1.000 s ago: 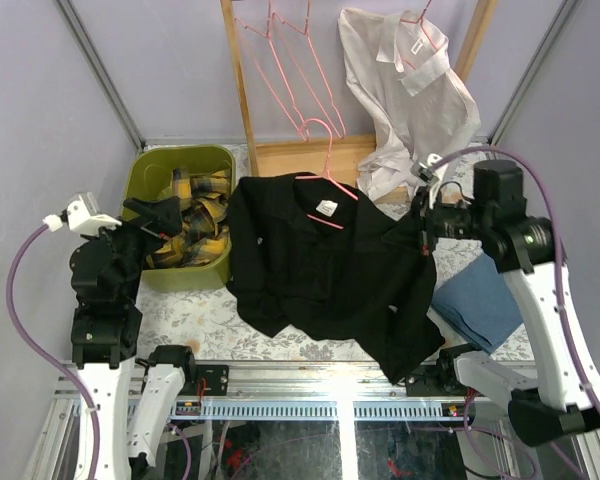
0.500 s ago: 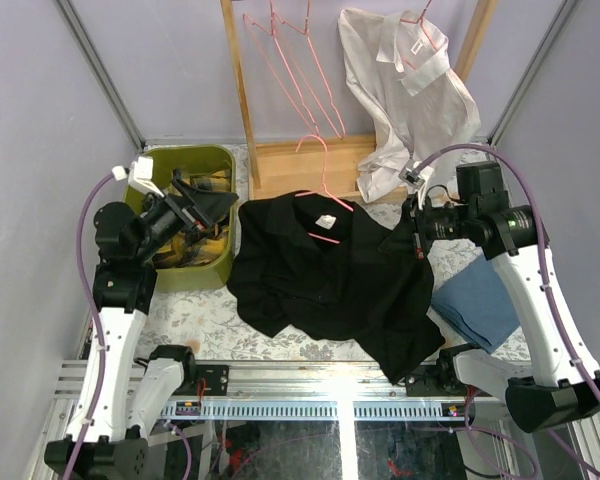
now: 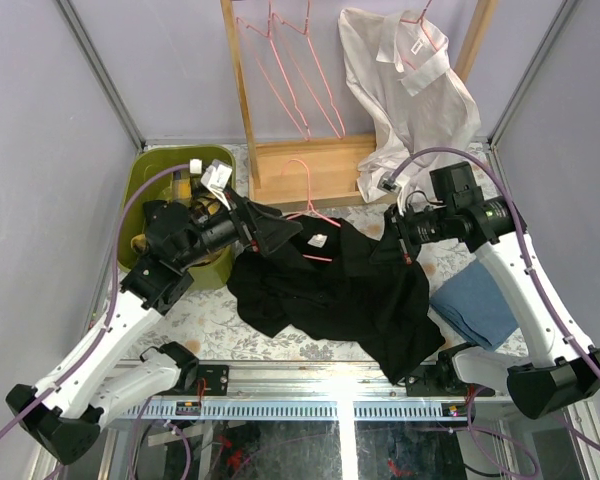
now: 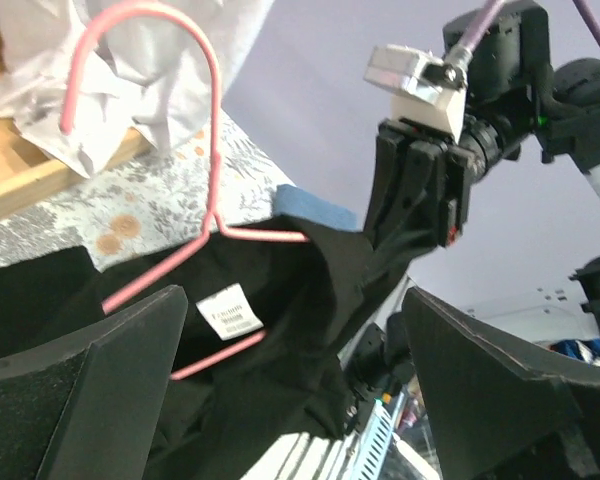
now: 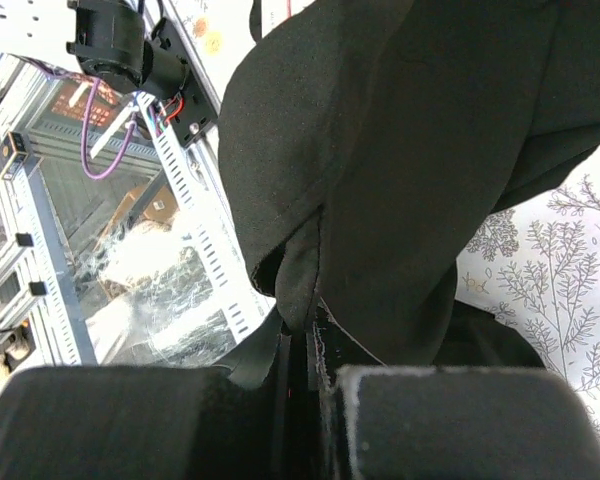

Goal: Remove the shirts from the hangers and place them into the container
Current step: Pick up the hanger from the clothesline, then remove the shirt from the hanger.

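Note:
A black shirt (image 3: 340, 290) lies spread on the table with a pink hanger (image 3: 305, 205) still in its collar. My left gripper (image 3: 280, 232) is open and hovers just left of the collar. In the left wrist view the hanger (image 4: 195, 130) and the collar's white label (image 4: 230, 310) sit between its wide fingers (image 4: 90, 400). My right gripper (image 3: 405, 240) is shut on the black shirt's right edge; the fabric (image 5: 430, 150) hangs pinched in its jaws. The olive-green container (image 3: 150, 185) stands at the left, partly hidden by my left arm. A white shirt (image 3: 405, 90) hangs on a hanger at the rack.
The wooden rack (image 3: 300, 165) stands at the back with several empty pink hangers (image 3: 290, 70) hooked on it. A folded blue cloth (image 3: 480, 300) lies at the right under my right arm. The table's metal front rail (image 3: 330, 385) runs close to the shirt's lower hem.
My left arm has swung right from the container to the black shirt's collar, jaws narrowing slightly. The right gripper has drawn the shirt's edge a little leftward, bunching the fabric.

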Robot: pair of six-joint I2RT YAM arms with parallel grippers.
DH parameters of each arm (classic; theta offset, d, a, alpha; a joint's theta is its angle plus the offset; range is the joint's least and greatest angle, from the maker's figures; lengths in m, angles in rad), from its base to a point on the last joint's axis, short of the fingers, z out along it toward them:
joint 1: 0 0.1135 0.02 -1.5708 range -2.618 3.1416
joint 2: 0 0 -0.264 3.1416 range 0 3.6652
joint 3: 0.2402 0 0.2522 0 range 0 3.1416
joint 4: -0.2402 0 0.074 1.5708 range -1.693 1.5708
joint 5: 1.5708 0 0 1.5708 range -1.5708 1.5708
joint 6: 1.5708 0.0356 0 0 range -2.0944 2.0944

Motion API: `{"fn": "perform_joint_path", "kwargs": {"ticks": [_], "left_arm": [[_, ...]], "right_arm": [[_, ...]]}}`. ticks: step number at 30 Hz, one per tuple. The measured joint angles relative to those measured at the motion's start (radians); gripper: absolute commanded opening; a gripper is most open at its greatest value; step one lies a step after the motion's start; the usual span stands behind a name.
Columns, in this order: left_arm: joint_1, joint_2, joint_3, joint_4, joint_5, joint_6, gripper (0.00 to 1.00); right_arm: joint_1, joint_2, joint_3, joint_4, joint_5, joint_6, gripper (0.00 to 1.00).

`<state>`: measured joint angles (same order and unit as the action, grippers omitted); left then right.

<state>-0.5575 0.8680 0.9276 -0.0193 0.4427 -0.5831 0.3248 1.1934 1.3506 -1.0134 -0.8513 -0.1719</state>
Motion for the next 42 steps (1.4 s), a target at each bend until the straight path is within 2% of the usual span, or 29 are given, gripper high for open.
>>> {"fn": "perform_joint_path", "kwargs": {"ticks": [8,13,14,15,16,22,28,34,36,39,41,42], "left_arm": [[-0.014,0.024,-0.002,0.038,-0.11,0.043,0.8],[-0.016,0.01,-0.079,0.127,-0.148,0.048,0.78],[-0.017,0.011,-0.093,0.137,-0.15,0.048,0.76],[-0.018,0.014,-0.105,0.142,-0.151,0.048,0.67],[-0.019,0.019,-0.114,0.144,-0.152,0.047,0.63],[-0.019,0.027,-0.148,0.164,-0.172,0.036,0.53],[-0.019,0.032,-0.154,0.183,-0.173,0.03,0.48],[-0.019,0.055,-0.154,0.225,-0.173,-0.002,0.38],[-0.019,0.064,-0.154,0.233,-0.173,-0.009,0.3],[-0.02,0.077,-0.154,0.238,-0.173,-0.02,0.26],[-0.02,0.082,-0.155,0.237,-0.173,-0.023,0.18],[-0.02,0.082,-0.155,0.237,-0.172,-0.026,0.09]], "right_arm": [[0.063,0.005,0.0,-0.003,0.037,0.004,0.0],[0.133,0.007,0.0,-0.002,0.096,0.022,0.0],[0.146,0.009,0.0,-0.002,0.106,0.025,0.0],[0.157,0.011,0.0,0.0,0.111,0.027,0.0],[0.162,0.013,0.0,0.002,0.116,0.031,0.0],[0.183,0.014,0.0,0.026,0.13,0.048,0.0],[0.188,0.014,0.0,0.032,0.133,0.053,0.0],[0.197,0.013,0.0,0.032,0.133,0.056,0.0],[0.199,0.013,0.0,0.032,0.133,0.057,0.0],[0.199,0.01,0.0,0.032,0.133,0.057,0.0],[0.199,0.006,-0.001,0.032,0.133,0.057,0.0],[0.199,0.004,-0.001,0.032,0.133,0.057,0.0]]}}
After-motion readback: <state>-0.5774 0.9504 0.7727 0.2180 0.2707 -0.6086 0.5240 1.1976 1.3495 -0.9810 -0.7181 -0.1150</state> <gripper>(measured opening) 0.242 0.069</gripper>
